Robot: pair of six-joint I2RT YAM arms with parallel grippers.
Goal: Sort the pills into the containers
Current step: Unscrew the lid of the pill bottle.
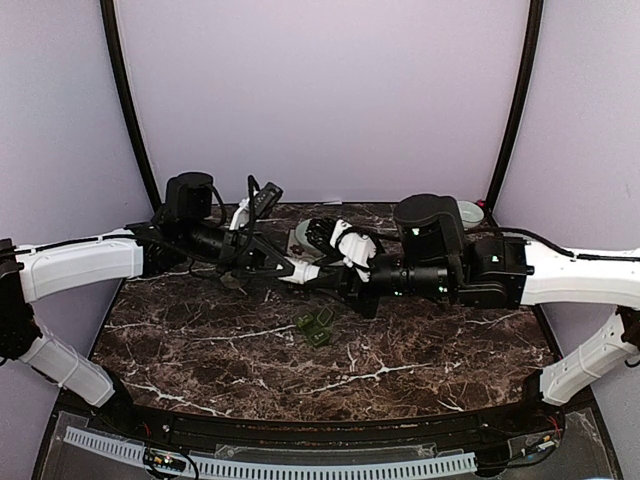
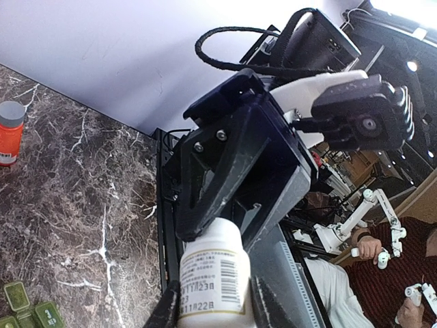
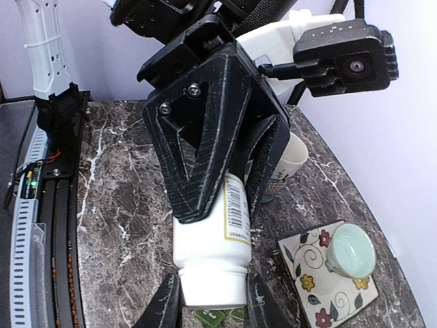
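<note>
A white pill bottle (image 3: 205, 246) with a barcode label hangs level above the table between both arms. My right gripper (image 3: 213, 297) is shut on its white cap end. My left gripper (image 2: 213, 304) is shut on the labelled body (image 2: 212, 273), the two grippers facing each other nose to nose. Below the bottle, on the dark marble, lies the small green pill box, the containers (image 1: 315, 327), also seen in the left wrist view (image 2: 27, 311) and under the cap in the right wrist view (image 3: 218, 316). No loose pills show.
An orange bottle (image 2: 9, 133) with a white cap stands on the marble, off toward the right arm's side. A patterned mug (image 3: 290, 160) stands behind the grippers. A square floral plate (image 3: 311, 280) at the back middle carries a pale green bowl (image 3: 351, 251).
</note>
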